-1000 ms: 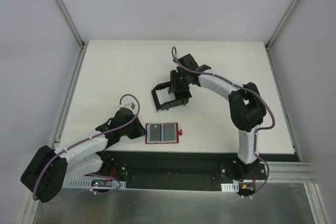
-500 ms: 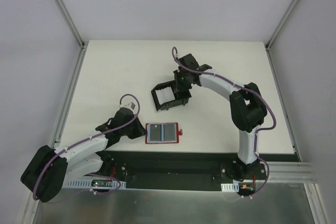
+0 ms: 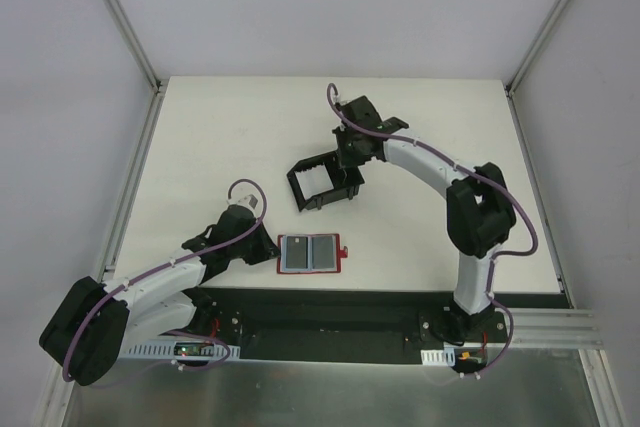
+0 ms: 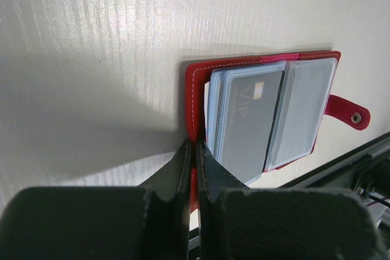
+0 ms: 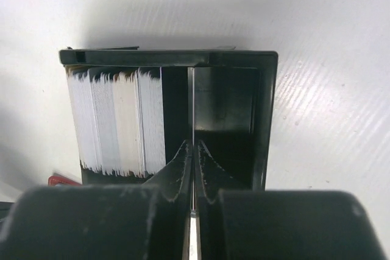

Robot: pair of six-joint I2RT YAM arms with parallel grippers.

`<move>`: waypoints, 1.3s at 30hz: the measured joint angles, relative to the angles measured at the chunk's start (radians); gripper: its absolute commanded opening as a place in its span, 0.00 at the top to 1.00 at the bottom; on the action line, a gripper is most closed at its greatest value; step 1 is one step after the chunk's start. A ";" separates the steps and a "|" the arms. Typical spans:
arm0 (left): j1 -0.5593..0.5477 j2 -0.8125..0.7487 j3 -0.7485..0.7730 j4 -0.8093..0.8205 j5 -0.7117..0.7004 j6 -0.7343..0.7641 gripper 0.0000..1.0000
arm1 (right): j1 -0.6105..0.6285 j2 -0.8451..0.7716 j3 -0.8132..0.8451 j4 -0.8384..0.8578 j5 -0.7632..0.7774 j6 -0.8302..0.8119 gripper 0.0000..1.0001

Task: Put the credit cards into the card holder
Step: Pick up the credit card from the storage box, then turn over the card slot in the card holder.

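Observation:
The red card holder lies open near the table's front edge, its pale sleeves up. My left gripper is shut on its left cover edge; the jaws pinch the red leather. A grey card sits in the left sleeve. The credit cards stand on edge as a white stack in the left half of the black box. My right gripper is shut on one thin card, seen edge-on, apart from the stack. From above, the right gripper reaches down into the box.
The holder's snap tab points right, parallel to the table's front edge and the black base rail. White table spreads left and behind the box. Enclosure walls and metal posts border the table.
My right gripper has shut on a single card in the black box, and its wrist has shifted slightly toward the back. The left arm and the card holder have not moved.

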 measured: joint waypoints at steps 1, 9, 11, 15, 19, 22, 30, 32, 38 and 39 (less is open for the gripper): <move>0.000 0.000 0.000 0.000 0.000 0.000 1.00 | 0.002 -0.010 -0.002 0.001 0.009 -0.002 1.00; 0.000 0.008 0.000 0.007 0.013 0.001 1.00 | 0.031 -0.253 -0.132 0.040 0.096 -0.013 1.00; 0.000 0.008 0.000 0.007 0.016 0.001 1.00 | 0.032 -0.332 -0.171 0.040 0.110 -0.013 1.00; 0.000 0.008 0.000 0.007 0.017 0.001 1.00 | 0.033 -0.509 -0.310 0.055 0.124 0.008 1.00; 0.000 0.008 0.000 0.007 0.018 0.002 1.00 | 0.065 -0.653 -0.473 0.055 0.124 0.069 1.00; 0.000 0.003 0.000 0.006 0.019 0.002 1.00 | 0.159 -0.698 -0.562 0.060 0.137 0.140 1.00; 0.000 -0.050 0.000 0.000 0.045 0.009 1.00 | 0.419 -0.589 -0.613 0.198 0.173 0.326 1.00; 0.000 -0.081 0.000 0.000 0.054 0.019 1.00 | 0.446 -0.522 -0.588 0.214 0.183 0.354 1.00; 0.000 -0.164 -0.008 -0.001 0.074 0.026 1.00 | 0.505 -0.404 -0.532 0.243 0.203 0.418 1.00; 0.000 -0.165 -0.008 -0.001 0.075 0.026 1.00 | 0.510 -0.393 -0.520 0.243 0.200 0.426 0.99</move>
